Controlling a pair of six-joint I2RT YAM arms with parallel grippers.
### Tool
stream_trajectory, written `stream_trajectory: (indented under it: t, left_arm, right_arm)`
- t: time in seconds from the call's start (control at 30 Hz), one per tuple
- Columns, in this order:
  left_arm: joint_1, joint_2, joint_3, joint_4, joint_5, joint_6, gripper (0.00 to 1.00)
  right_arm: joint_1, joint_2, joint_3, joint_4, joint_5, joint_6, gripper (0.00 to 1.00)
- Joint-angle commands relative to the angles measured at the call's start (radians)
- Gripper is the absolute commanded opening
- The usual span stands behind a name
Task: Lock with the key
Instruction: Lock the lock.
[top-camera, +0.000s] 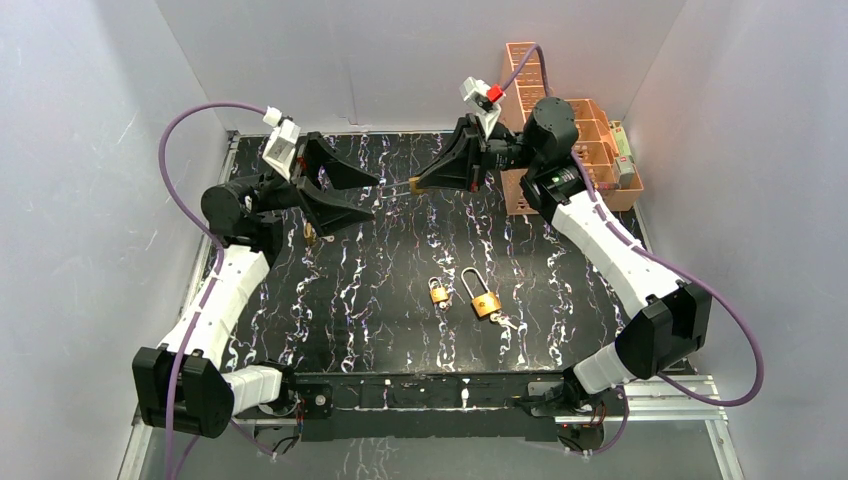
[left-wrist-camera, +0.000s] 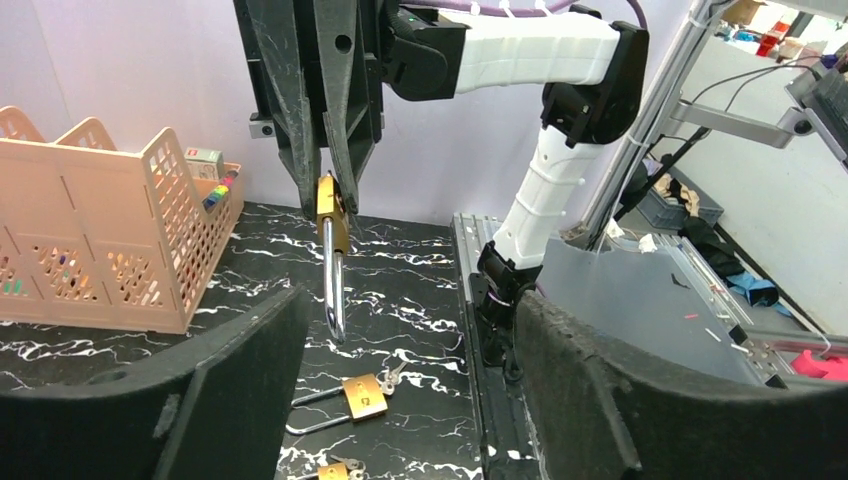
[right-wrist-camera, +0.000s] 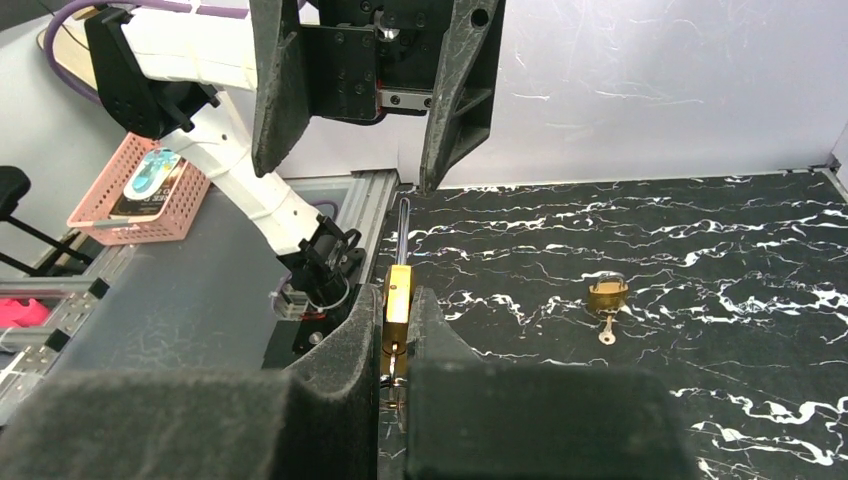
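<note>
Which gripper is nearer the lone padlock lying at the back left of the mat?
Left. The left gripper hovers open high above the table, on the same side as the lone padlock; the right gripper, shut on the held padlock, is farther off to the right.

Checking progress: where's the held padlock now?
The padlock sits back centre in the top view, pinched in the right gripper, shackle toward the open left gripper.

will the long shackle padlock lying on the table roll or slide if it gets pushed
Probably slides, not rolls: the long-shackle padlock lies flat on its blocky brass body. It looks solid metal, so likely stiff and heavy for its size. The key at its body's end looks loose and may trail or swing when lifted.
</note>
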Motion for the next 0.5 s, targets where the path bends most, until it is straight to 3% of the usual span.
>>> stream_trajectory:
  t: [0.0, 0.47]
  left_arm:
    - [0.013, -0.014, 0.010, -0.026, -0.060, 0.067, 0.77]
    - [0.015, -0.003, 0.017, -0.134, -0.080, 0.147, 0.72]
  right_arm:
    - [0.002, -0.014, 0.065, 0.084, -0.005, 0.037, 0.00]
    - [0.001, 0.010, 0.048, 0.221, 0.011, 0.141, 0.00]
